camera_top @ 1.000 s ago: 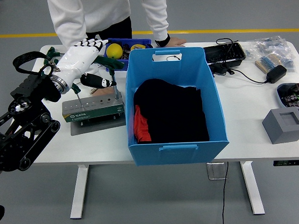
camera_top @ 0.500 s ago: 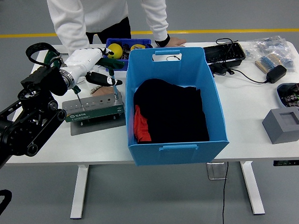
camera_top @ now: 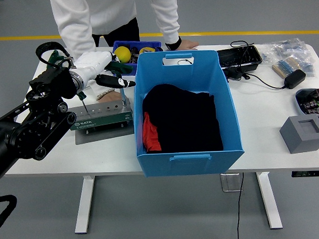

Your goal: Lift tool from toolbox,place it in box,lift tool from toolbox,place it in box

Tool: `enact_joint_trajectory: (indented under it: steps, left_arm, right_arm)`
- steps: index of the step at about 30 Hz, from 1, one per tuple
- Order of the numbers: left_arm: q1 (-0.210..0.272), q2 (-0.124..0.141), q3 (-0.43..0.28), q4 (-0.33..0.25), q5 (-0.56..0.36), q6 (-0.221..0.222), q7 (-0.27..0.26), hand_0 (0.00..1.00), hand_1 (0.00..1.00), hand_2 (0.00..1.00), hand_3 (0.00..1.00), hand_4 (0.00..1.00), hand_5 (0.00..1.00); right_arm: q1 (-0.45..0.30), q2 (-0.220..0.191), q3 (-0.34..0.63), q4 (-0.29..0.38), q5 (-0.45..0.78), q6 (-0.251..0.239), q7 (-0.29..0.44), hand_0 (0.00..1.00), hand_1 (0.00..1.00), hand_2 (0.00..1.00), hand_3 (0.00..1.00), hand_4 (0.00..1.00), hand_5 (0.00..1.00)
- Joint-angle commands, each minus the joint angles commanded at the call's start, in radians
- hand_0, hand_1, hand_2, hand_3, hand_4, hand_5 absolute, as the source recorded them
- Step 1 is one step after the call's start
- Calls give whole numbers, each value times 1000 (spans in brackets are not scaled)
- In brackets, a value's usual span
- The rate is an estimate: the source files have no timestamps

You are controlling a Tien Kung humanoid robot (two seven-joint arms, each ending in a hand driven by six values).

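My left hand (camera_top: 96,65), white with a black arm, hovers over the grey-green tool rack (camera_top: 101,118) at the table's left. It is closing around a green-handled tool. That tool (camera_top: 81,97) and a thin shaft (camera_top: 123,98) still stand upright in the rack. The blue box holds a black cloth (camera_top: 183,117) and a red item (camera_top: 150,133). My right arm is out of view.
A person in white stands at the far side, one hand (camera_top: 185,44) flat on the table; the other hand (camera_top: 110,96) seems to rest by the rack. A blue bin with a yellow ball (camera_top: 121,53) sits behind. Cables, a black tray (camera_top: 240,56) and a grey block (camera_top: 304,132) lie right.
My left hand has partly closed from spread fingers and pulled in over the rack. Its black thumb has shifted right toward the blue box.
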Motion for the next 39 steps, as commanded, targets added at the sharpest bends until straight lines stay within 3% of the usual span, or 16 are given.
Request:
enact_joint_trajectory:
  steps: [3,4,9,10,21,22,27,28,39]
  left_arm:
    - [-4,1,8,11,-3,-8,7,513,467,450,533,998,820]
    - [-5,1,10,14,-4,-8,8,397,328,320,437,998,825]
    - [-13,0,30,25,-13,4,6,397,328,320,437,998,825]
    - [-14,0,32,26,-13,4,6,311,231,252,333,998,833]
    - [-26,-1,58,42,-18,27,13,250,173,196,270,998,837]
    - [-27,-1,60,43,-19,29,14,197,101,137,187,998,836]
    - [-27,-6,70,48,-19,54,19,197,101,137,187,998,836]
    - [-26,-7,71,48,-20,59,20,154,22,53,90,998,829]
    - [-20,-11,100,59,-51,126,20,109,2,2,31,998,815]
  right_arm:
    - [1,-1,1,0,-1,1,0,634,608,684,551,778,672]
    - [1,-1,2,0,-2,0,0,634,609,684,551,779,673]
    - [1,-1,7,0,-12,1,-3,634,609,684,551,779,673]
    - [2,-1,8,0,-12,1,-3,634,608,684,551,780,672]
    - [2,-1,10,0,-16,-1,-4,635,608,684,551,779,673]
    - [2,-1,10,0,-16,-1,-4,634,608,684,551,779,672]
    - [0,0,11,1,-17,-2,-5,634,608,684,551,779,672]
    - [0,0,11,1,-17,-2,-5,635,608,684,552,780,673]
    - [-9,2,11,2,-24,-3,-7,635,608,684,552,780,673]
